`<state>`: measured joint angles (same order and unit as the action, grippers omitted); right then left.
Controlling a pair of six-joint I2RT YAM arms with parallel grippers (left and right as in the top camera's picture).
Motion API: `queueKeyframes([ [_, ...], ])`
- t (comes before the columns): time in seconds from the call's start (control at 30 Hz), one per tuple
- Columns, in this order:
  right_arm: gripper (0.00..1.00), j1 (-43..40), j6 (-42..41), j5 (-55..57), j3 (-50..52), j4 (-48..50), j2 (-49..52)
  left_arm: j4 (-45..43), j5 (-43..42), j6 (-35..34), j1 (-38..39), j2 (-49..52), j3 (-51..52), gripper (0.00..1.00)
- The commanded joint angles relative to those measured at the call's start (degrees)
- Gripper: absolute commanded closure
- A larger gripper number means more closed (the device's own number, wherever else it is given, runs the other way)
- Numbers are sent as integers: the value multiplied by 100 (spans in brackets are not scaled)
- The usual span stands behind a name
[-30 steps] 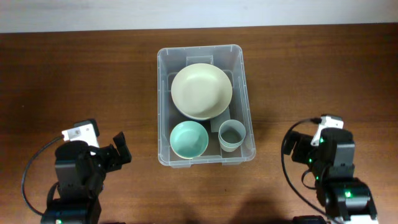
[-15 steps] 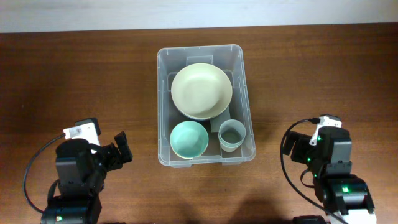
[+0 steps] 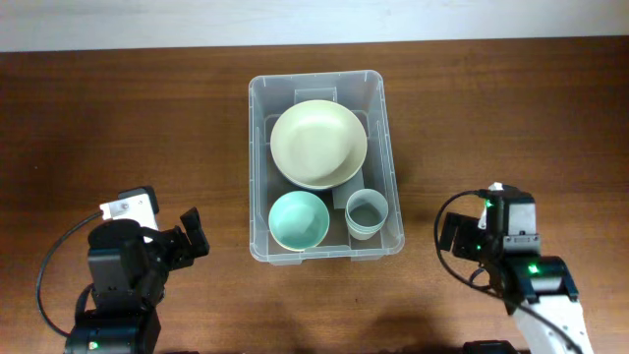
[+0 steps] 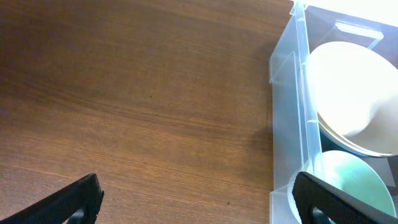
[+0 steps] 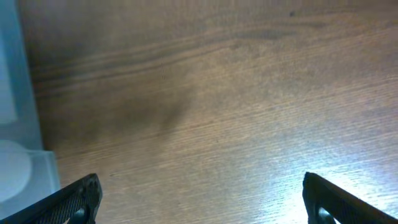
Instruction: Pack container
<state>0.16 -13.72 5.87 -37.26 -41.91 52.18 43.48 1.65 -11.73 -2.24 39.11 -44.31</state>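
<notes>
**Overhead view.** The container (image 3: 314,78) is being shown at mid-bench (image 3: 118,118), between the left gripper (image 3: 189,239) and the right gripper (image 3: 452,234) and apart from both. Three items are being carried inside it: a cream bowl (image 3: 318,145) at the far end, a teal bowl (image 3: 298,219) near-left, and a grey cup (image 3: 367,212) near-right, upright. Both grippers are being kept toward the near edge, each on its own side, touching nothing.

**Left wrist view.** The left fingers (image 4: 78,199) are being held wide apart w/ only bare wood between them, and nothing is being gripped. The container's left wall, w/ both bowls behind it, is being framed at right.

**Right wrist view.** The right fingers (image 5: 74,198) are likewise being held wide apart over bare wood, w/ nothing gripped. A corner of the container is just being caught at the left edge.

**Status (judged).** Packing is looking complete or nearly so, as nothing outside the container is being seen awaiting pickup. No lid is in view, so whether closing is left cannot be told.
</notes>
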Motion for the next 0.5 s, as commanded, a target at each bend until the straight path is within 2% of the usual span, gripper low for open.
queueKeyframes([
  [0.0,1,22,42,-11,42,-31,-820,-13,-85,94,-17,-7,20,0],
  [0.3,1,22,1029,15,323,-26,-2931,-13,-85,94,-17,-7,20,0],
  [0.47,1,22,1051,-7,1010,424,-4100,-13,-85,94,-17,-7,20,0],
])
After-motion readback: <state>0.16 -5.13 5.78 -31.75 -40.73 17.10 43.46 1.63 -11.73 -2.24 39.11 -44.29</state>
